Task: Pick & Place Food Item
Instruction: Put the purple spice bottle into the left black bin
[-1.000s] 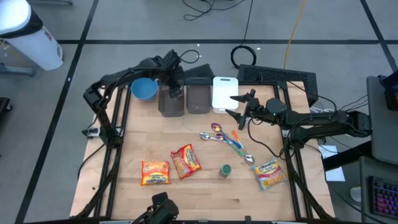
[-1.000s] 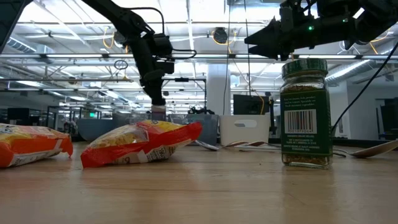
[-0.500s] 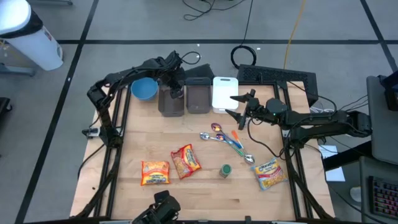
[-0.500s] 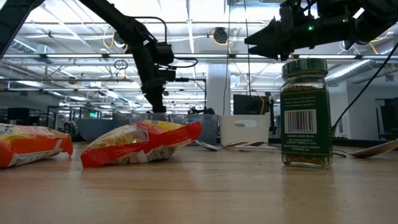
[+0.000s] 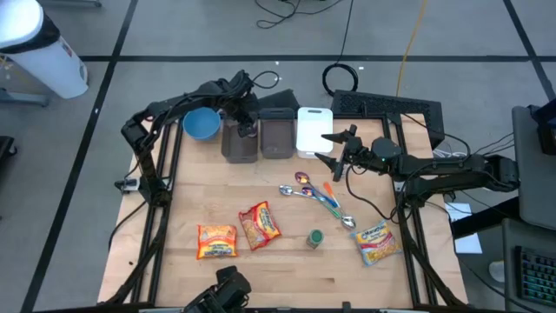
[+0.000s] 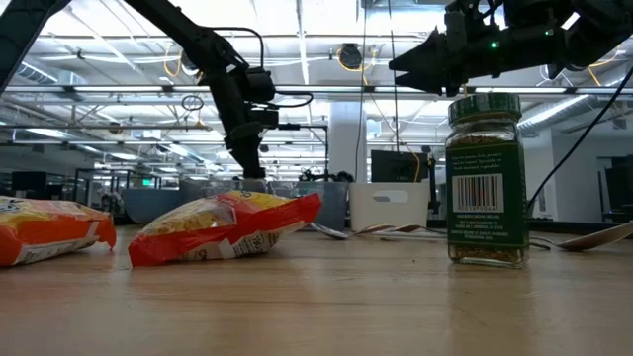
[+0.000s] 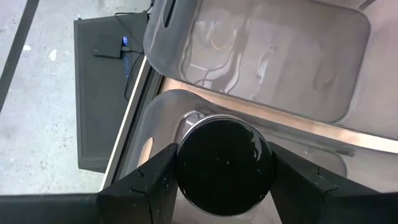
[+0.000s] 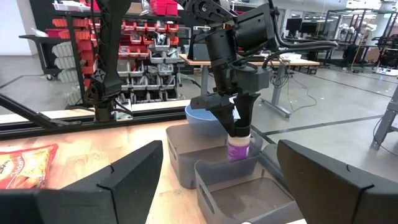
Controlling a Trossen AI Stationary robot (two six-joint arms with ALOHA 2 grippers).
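Over left bin [image 5: 239,141]: your left gripper [image 5: 245,122] grips a black-lidded jar [image 8: 238,148].
Right gripper [image 5: 326,149]: spread wide, empty, above spoons [image 5: 302,184].

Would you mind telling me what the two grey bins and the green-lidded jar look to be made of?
The two grey rectangular bins look like translucent, glossy plastic: the left wrist view shows reflections and the wood showing through. The green-lidded spice jar seems clear glass or hard plastic, with a paper barcode label.
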